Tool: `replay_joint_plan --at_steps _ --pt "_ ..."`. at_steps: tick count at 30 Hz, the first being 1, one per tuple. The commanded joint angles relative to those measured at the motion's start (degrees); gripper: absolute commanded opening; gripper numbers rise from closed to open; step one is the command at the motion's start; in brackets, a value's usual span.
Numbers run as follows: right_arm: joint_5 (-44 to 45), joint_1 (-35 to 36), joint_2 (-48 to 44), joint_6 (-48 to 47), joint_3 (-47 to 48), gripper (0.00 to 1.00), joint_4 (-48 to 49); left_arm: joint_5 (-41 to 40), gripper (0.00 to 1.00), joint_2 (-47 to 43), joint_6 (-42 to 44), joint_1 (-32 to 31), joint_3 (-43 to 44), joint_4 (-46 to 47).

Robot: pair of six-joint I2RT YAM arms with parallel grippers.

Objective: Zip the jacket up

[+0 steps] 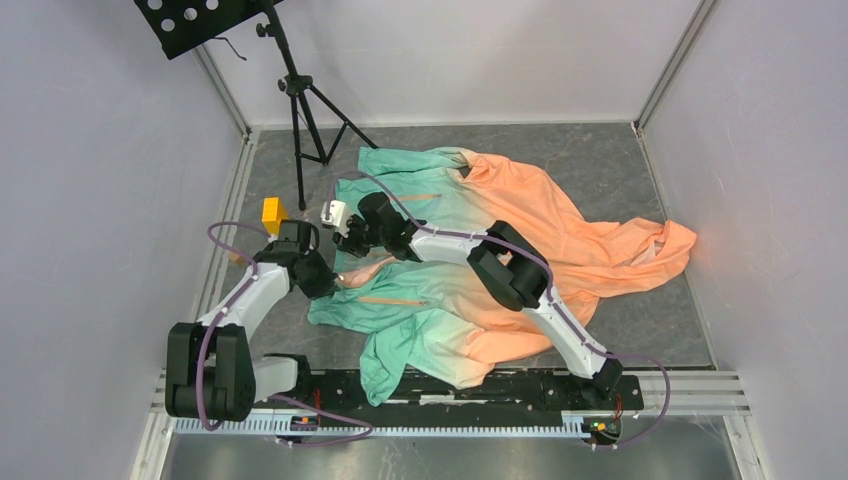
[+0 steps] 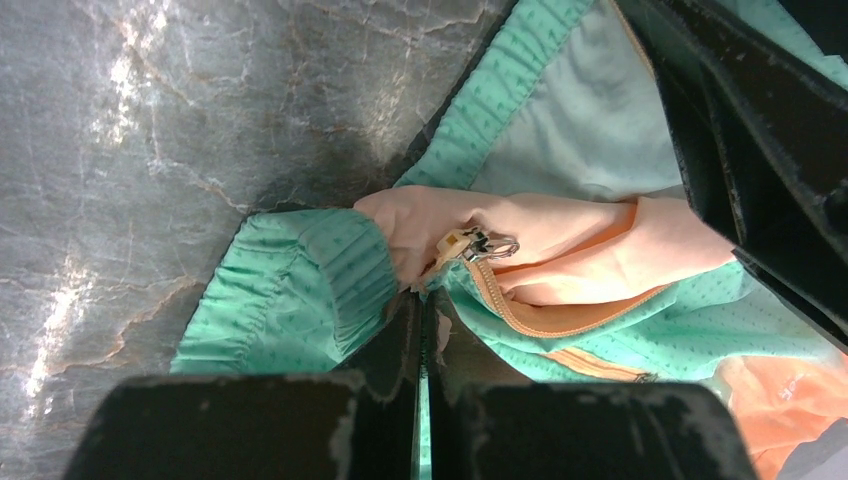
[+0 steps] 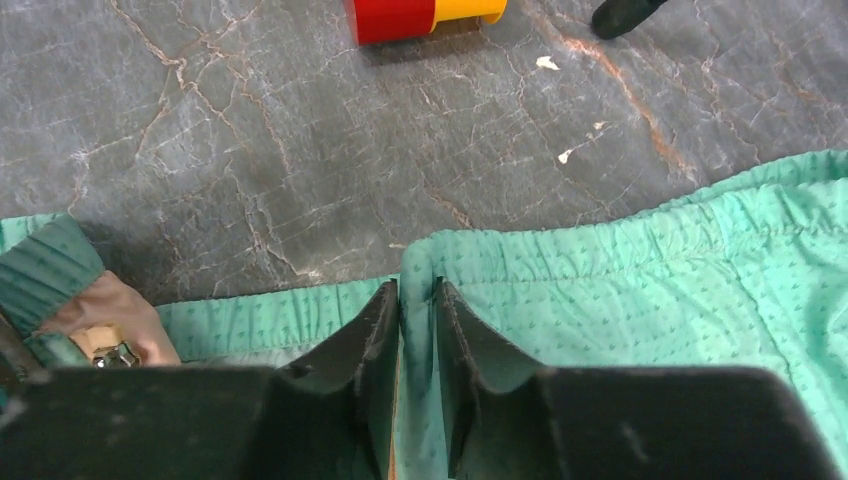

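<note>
The jacket, mint green fading to peach orange, lies crumpled on the grey floor. My left gripper is shut on the jacket's edge just below the silver zipper slider at the end of the orange front zipper. My right gripper is closing on a fold of the green hem at the jacket's other front edge. The slider also shows at the lower left of the right wrist view.
A yellow block stands left of the jacket; it shows red and yellow in the right wrist view. A black tripod stand stands at the back left. Grey walls enclose the floor.
</note>
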Motion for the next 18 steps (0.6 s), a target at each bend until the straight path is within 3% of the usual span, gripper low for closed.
replay_joint_plan --at_steps 1,7,13,18 --pt "0.0 -0.1 1.4 0.9 4.0 0.18 1.3 0.9 0.02 -2.1 2.6 0.1 -1.0 4.0" --pt "-3.7 -1.3 -6.7 4.9 1.2 0.01 2.8 4.3 0.02 -6.2 9.6 0.1 -0.9 8.2" --pt "-16.3 -5.6 -16.5 7.8 -7.9 0.00 4.8 14.7 0.02 -12.1 23.5 0.1 -1.0 16.0" --pt "-28.7 -10.0 -21.5 7.5 -14.8 0.00 8.6 19.2 0.02 -15.5 35.9 0.1 0.0 16.0"
